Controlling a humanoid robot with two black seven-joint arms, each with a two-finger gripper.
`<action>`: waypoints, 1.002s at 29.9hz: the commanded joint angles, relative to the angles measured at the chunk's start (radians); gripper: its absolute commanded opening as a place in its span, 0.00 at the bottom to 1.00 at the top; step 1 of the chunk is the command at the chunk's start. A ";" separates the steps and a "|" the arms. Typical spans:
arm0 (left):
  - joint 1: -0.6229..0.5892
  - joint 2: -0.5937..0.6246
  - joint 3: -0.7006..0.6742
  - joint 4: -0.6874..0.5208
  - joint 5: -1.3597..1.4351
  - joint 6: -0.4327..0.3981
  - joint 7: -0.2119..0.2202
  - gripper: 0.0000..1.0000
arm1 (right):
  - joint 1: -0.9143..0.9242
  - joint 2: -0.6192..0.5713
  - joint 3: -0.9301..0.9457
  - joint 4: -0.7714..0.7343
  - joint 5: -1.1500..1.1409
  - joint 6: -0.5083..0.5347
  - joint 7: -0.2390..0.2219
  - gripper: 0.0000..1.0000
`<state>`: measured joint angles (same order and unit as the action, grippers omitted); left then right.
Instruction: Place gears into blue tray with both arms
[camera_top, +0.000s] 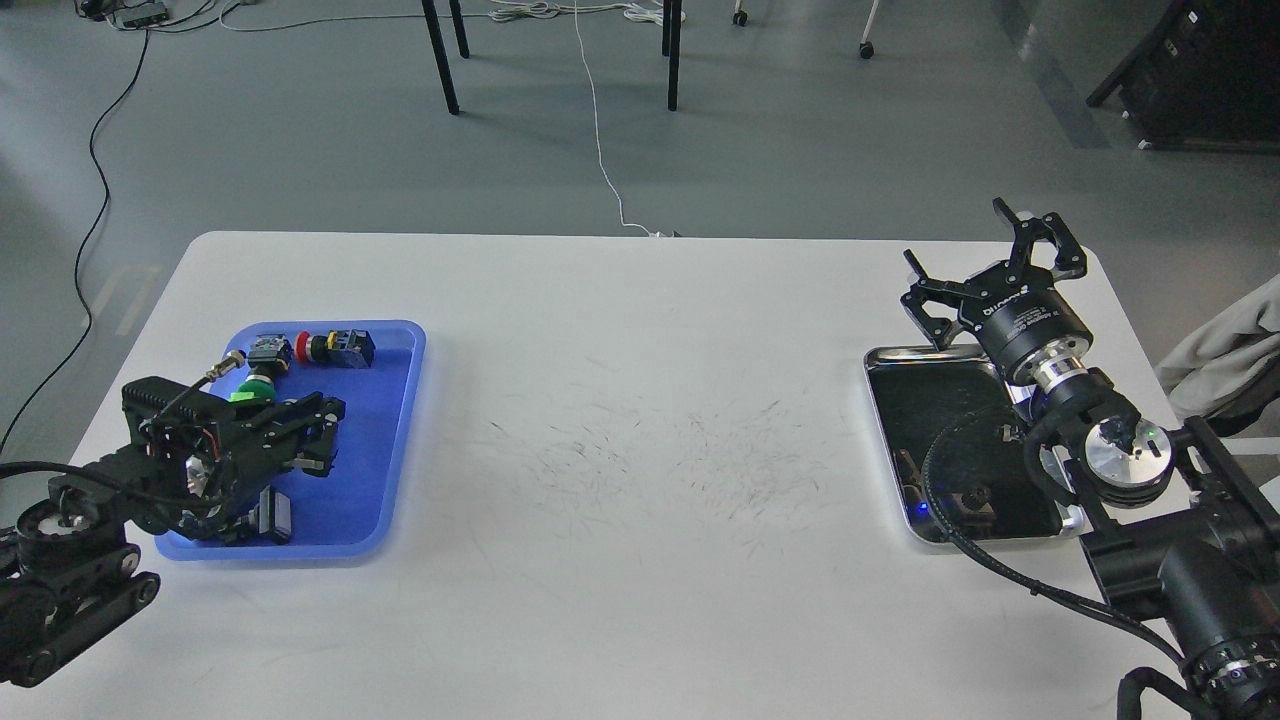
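Observation:
The blue tray (375, 440) lies on the left side of the white table. My left gripper (328, 432) hovers low over the tray's middle, pointing right; it is dark and its fingers cannot be told apart. My right gripper (985, 262) stands open at the far right, above the back edge of a steel tray (885, 420), with nothing between its fingers. A tiny black round piece (977, 496), apparently a gear, lies near the steel tray's front. My right arm hides part of that tray.
Push-button switches sit in the blue tray: a red-capped one (320, 347) at the back, a green one (262, 385) beside my left arm, a black one (276, 516) at the front. Chair legs (440, 55) stand on the floor beyond the table (640, 450).

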<state>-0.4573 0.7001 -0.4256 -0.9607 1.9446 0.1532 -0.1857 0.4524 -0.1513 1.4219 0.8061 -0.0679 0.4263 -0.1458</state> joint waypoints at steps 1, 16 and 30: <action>-0.006 0.006 -0.012 -0.001 -0.003 0.009 -0.003 0.64 | 0.000 0.001 -0.001 0.001 0.000 0.000 0.000 0.97; -0.149 0.067 -0.143 -0.018 -0.684 0.094 -0.011 0.98 | 0.112 -0.048 -0.161 0.094 -0.012 -0.066 -0.012 0.97; -0.150 0.036 -0.377 -0.064 -1.651 -0.156 0.002 0.98 | 0.570 -0.493 -0.925 0.444 -0.016 -0.172 -0.064 0.97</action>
<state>-0.6049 0.7360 -0.7988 -1.0352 0.4425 0.1051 -0.1831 0.8814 -0.5596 0.7170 1.1776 -0.0832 0.2564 -0.1853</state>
